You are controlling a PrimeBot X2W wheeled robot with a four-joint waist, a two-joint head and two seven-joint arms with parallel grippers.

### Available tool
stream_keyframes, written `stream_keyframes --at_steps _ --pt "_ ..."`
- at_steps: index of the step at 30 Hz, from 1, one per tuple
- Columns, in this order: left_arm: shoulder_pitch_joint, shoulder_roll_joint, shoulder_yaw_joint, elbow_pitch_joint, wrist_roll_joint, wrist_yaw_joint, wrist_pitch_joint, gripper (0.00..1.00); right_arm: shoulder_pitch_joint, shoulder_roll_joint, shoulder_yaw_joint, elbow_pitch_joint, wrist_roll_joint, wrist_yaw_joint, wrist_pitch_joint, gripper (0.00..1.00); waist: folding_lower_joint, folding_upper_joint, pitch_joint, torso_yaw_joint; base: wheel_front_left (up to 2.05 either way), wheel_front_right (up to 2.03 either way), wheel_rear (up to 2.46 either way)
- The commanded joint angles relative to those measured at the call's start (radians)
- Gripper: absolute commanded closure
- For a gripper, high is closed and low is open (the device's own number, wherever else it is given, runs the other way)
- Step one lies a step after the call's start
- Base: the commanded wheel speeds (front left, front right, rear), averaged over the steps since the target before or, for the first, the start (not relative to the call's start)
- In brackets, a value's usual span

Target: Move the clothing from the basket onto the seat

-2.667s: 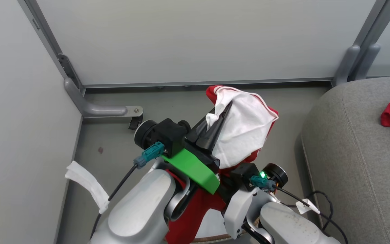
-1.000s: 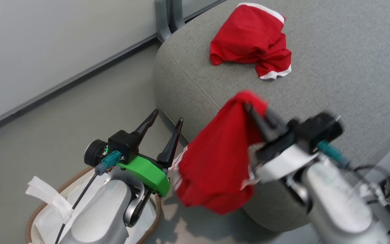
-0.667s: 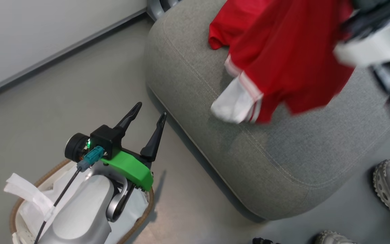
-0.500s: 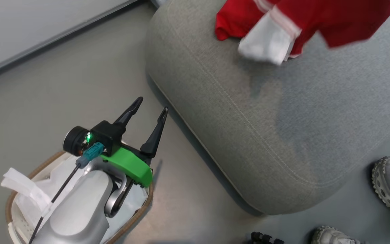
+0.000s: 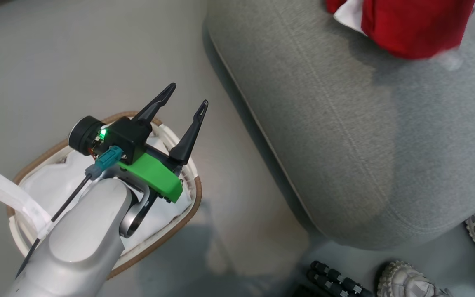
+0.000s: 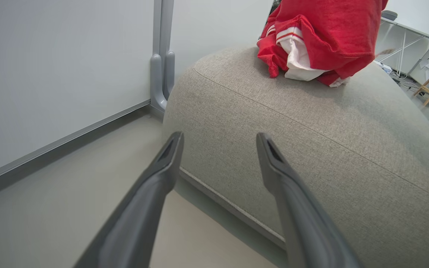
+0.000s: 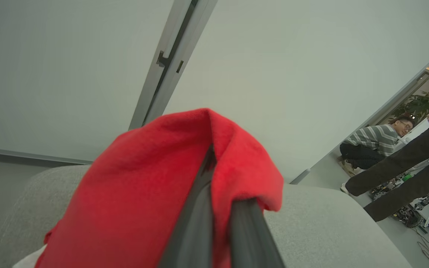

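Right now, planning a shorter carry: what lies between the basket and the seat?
Bare floor alone separates basket and seat, seen in the head view.

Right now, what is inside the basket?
Inside the basket, the white liner shows, nothing red. The left arm behind the open left gripper covers the middle, so anything beneath it is hidden.

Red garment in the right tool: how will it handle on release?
Likely floppy: the red garment drapes over the shut right tool. Probably light, held by one pinch. Should slump in folds on the seat, not roll.
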Motion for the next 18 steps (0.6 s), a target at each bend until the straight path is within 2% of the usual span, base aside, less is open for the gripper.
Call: stream_keyframes --at_steps 1,5,6,8,10,11,12,18 --pt "-0.021 0.01 -0.005 0.0 -0.007 -0.002 0.0 0.0 0.036 0.013 -0.035 0.037 -0.015 -0.001 -0.01 1.0 -0.0001 -0.0001 0.075 0.069 0.0 0.0 0.0" --pt "-0.031 0.008 -0.018 0.005 -0.013 -0.002 0.0 0.0 0.134 0.055 -0.159 0.122 -0.049 -0.001 -0.016 1.0 -0.0001 -0.0001 0.077 0.087 0.0 0.0 0.0" --pt "-0.03 0.007 -0.018 0.006 -0.015 -0.002 0.0 0.0 0.151 0.062 -0.189 0.124 -0.055 -0.001 -0.017 0.95 -0.0001 -0.0001 0.075 0.089 0.0 0.0 0.0" --pt "-0.025 0.009 -0.016 0.01 -0.016 -0.002 0.0 0.0 0.207 0.084 -0.256 0.117 -0.069 -0.001 -0.017 0.71 -0.0001 -0.0001 0.068 0.089 0.0 0.0 0.0" --pt "-0.008 0.008 -0.009 0.016 -0.021 -0.002 0.0 0.0 0.271 0.104 -0.317 0.092 -0.086 -0.001 -0.017 0.55 -0.0001 -0.0001 0.053 0.084 0.0 0.0 0.0" --pt "-0.003 0.007 -0.008 0.019 -0.021 -0.002 0.0 0.0 0.29 0.11 -0.336 0.077 -0.089 -0.001 -0.017 0.04 -0.0001 -0.0001 0.047 0.083 0.0 0.0 0.0" --pt "0.003 0.004 -0.006 0.022 -0.021 -0.002 0.0 0.0 0.312 0.12 -0.351 0.065 -0.094 -0.001 -0.017 0.0 -0.0001 -0.0001 0.039 0.081 0.0 0.0 0.0" --pt "0.046 -0.025 0.024 0.041 -0.018 -0.002 0.0 0.0 0.455 0.165 -0.427 -0.052 -0.107 -0.001 -0.017 0.0 -0.0001 -0.0001 -0.036 0.069 0.0 0.0 0.0"
